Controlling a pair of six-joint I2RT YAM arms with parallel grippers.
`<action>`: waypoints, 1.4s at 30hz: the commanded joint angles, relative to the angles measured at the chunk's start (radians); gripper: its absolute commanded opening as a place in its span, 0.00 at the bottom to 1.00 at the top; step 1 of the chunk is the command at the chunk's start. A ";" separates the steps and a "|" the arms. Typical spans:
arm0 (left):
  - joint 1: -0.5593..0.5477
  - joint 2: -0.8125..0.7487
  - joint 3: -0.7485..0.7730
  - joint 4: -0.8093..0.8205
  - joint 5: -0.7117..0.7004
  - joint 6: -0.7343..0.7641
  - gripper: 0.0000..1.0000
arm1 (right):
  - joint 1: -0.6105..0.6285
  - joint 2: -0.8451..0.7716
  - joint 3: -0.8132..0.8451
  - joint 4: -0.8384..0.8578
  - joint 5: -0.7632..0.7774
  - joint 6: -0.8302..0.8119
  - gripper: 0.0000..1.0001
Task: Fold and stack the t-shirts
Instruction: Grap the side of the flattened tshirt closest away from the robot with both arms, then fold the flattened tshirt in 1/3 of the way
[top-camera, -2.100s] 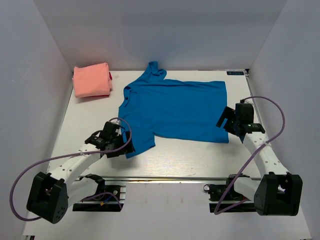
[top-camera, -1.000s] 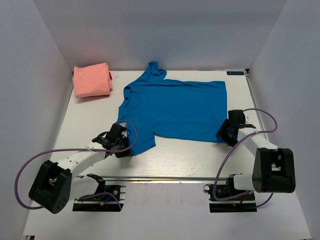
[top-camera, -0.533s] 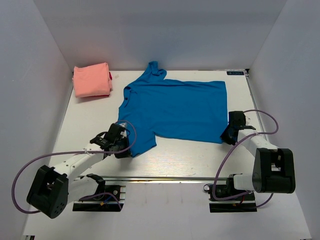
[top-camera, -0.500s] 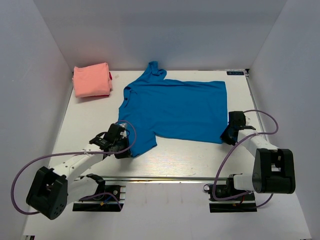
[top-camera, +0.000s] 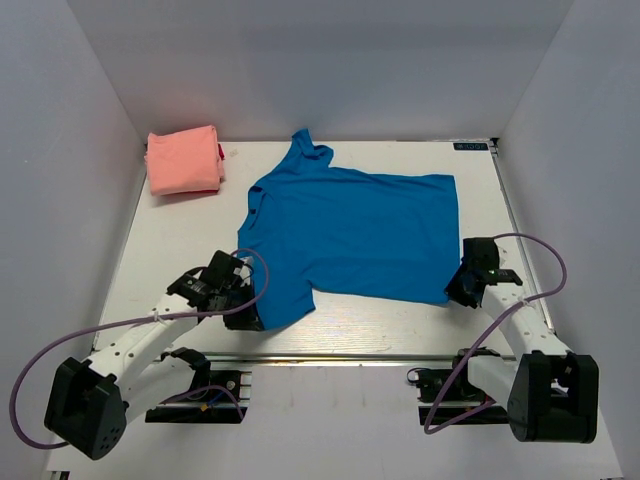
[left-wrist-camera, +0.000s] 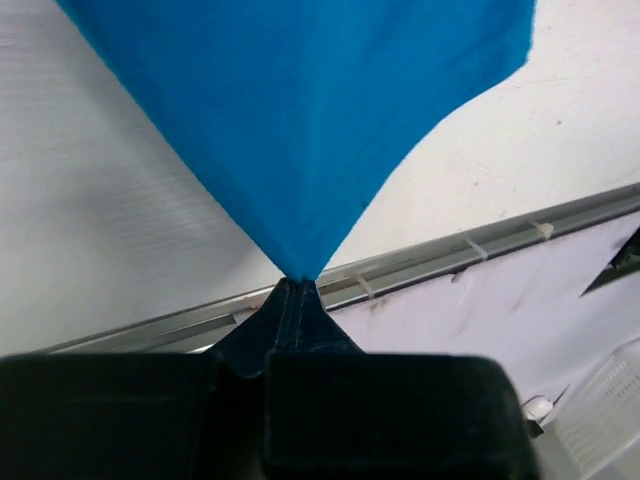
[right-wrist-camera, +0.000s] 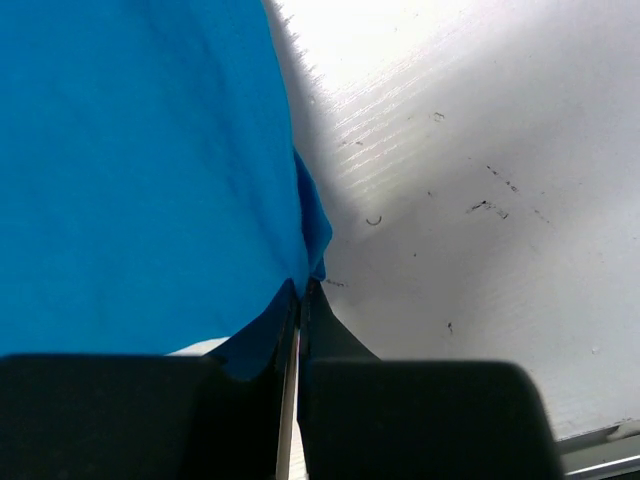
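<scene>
The bright blue t-shirt lies spread across the middle of the white table, collar toward the left. My left gripper is shut on its near left corner, and the cloth rises in a taut peak from the fingertips. My right gripper is shut on the shirt's near right corner, the hem pinched between the closed fingers. The salmon-pink t-shirt sits folded at the far left corner, away from both grippers.
White walls close in the table on three sides. A metal rail runs along the near edge, just behind both grippers. Purple cables loop off each arm. A small dark label is at the far right edge.
The right gripper has shut on the shirt's near right corner. Both grippers have pulled back toward the near edge, dragging the blue shirt's near side with them and lifting its corners.
</scene>
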 joint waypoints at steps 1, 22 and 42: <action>-0.005 -0.022 0.074 0.018 0.037 0.026 0.00 | -0.001 -0.009 0.015 -0.028 -0.015 -0.016 0.00; 0.020 0.434 0.589 0.414 -0.229 0.141 0.00 | 0.000 0.326 0.385 0.027 0.003 -0.109 0.00; 0.061 0.607 0.741 0.578 -0.431 0.394 0.00 | -0.004 0.558 0.675 -0.022 0.072 -0.135 0.00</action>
